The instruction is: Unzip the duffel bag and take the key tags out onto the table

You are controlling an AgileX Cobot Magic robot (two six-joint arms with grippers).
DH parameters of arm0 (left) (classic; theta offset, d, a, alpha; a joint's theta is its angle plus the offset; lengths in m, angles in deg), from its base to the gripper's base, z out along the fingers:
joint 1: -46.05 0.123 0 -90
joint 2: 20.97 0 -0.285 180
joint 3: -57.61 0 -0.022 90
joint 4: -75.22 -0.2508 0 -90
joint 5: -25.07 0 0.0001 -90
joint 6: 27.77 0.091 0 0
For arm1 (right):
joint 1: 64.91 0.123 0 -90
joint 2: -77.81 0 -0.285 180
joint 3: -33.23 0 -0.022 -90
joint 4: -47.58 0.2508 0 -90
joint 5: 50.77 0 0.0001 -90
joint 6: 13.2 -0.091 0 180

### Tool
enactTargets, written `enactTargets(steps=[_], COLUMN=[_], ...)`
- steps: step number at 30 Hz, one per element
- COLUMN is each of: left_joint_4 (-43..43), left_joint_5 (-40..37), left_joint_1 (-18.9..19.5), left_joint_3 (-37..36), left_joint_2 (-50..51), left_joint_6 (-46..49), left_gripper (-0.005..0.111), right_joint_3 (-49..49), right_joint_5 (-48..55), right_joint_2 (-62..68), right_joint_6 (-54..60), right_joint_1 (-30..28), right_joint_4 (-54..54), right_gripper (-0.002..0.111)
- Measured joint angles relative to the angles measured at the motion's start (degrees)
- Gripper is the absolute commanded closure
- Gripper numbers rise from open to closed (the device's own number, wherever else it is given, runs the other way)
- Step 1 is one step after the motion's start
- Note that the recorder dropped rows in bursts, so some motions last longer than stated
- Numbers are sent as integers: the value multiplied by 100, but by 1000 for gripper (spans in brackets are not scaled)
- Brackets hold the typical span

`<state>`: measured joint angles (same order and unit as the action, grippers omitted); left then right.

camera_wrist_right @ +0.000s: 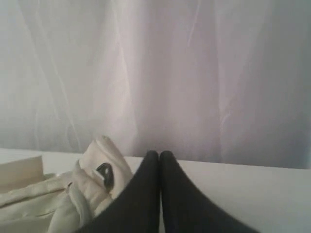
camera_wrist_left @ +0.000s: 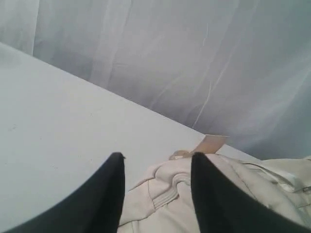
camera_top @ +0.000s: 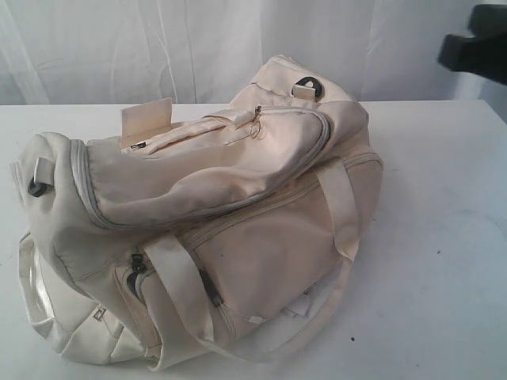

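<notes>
Your left end effector (camera_wrist_left: 155,160) stands open, its fingers apart and empty, pointing at one end of the duffel bag (camera_top: 238,214). Your right end effector (camera_wrist_right: 159,154) is closed on nothing, in the air well to the right of the bag. The bag lies on the white surface (camera_top: 444,237), its grey zipper (camera_top: 323,138) apparently closed.

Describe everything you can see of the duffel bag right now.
The duffel bag is cream-white soft fabric, slumped and creased, lying across the white table. Its long grey zipper looks closed, with the pull up on top. Webbing straps cross the front, and black D-rings sit at both ends. A cream tag sticks up.
</notes>
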<state>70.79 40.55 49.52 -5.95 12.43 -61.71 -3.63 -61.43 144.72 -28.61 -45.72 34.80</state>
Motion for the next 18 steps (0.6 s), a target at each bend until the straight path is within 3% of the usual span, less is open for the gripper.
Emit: enactTargets(steps=[6, 9, 15, 18], left_joint_4=[-3350, -4515, -5220, -5256], left_joint_5=[1444, 1929, 2134, 2148], left_joint_1=[0, 0, 0, 0], left_joint_3=[0, 9, 9, 9], left_joint_2=[483, 514, 517, 517], left_joint_6=[-2607, -3102, -3296, -3421], left_gripper=[59, 59, 59, 81], right_joint_3=[139, 139, 139, 139], right_joint_5=[-569, -609, -643, -656], right_joint_2=[1097, 1301, 1351, 1356], right_joint_6=[-207, -570, -781, -794], right_joint_1=[444, 483, 483, 483], right_joint_4=[-84, -84, -84, -84], right_gripper=[108, 108, 108, 108])
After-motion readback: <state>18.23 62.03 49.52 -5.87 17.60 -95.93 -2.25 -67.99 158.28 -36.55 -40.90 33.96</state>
